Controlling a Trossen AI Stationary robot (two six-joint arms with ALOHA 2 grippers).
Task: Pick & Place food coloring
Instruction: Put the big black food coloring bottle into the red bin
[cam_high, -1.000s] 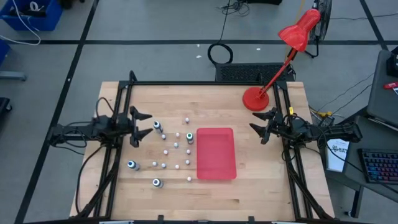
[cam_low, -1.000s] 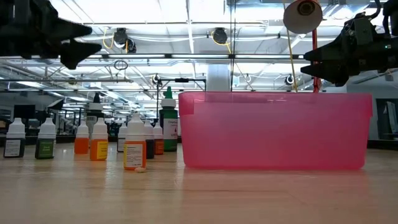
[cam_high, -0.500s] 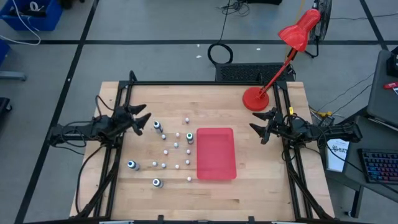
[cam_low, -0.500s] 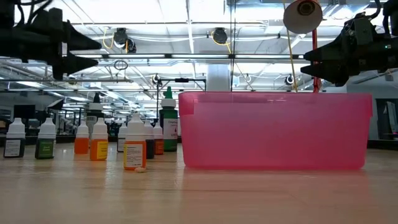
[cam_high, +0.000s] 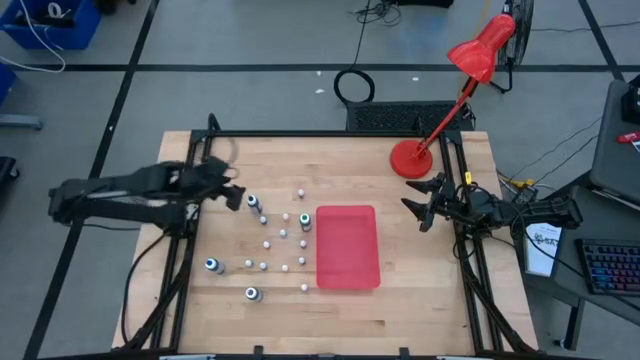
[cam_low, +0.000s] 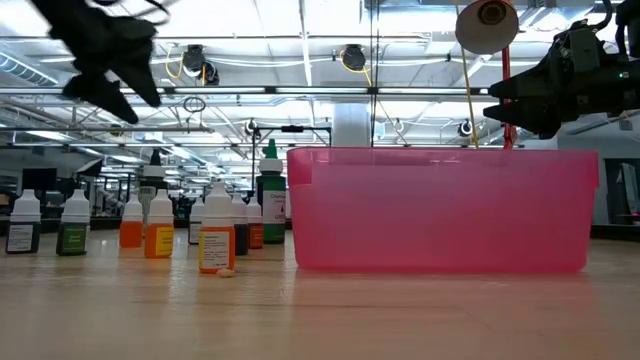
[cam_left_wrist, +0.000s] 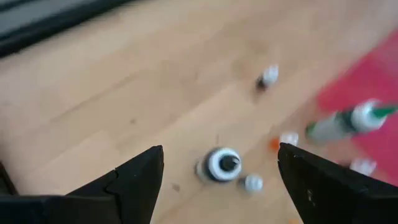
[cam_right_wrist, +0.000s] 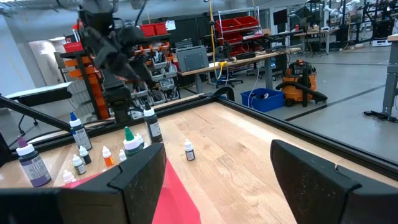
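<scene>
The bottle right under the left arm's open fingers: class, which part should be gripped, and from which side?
Grip the bottle around its body just under the cap, coming straight down. It stands upright with bare wood on both sides, and the left gripper is open above it.

A red desk lamp (cam_high: 470, 70) stands at the wooden table's (cam_high: 330, 310) far right corner.

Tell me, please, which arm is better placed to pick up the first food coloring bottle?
Left. The left gripper, fingers open, is beside the bottles; the right gripper waits beyond the red tray.
</scene>
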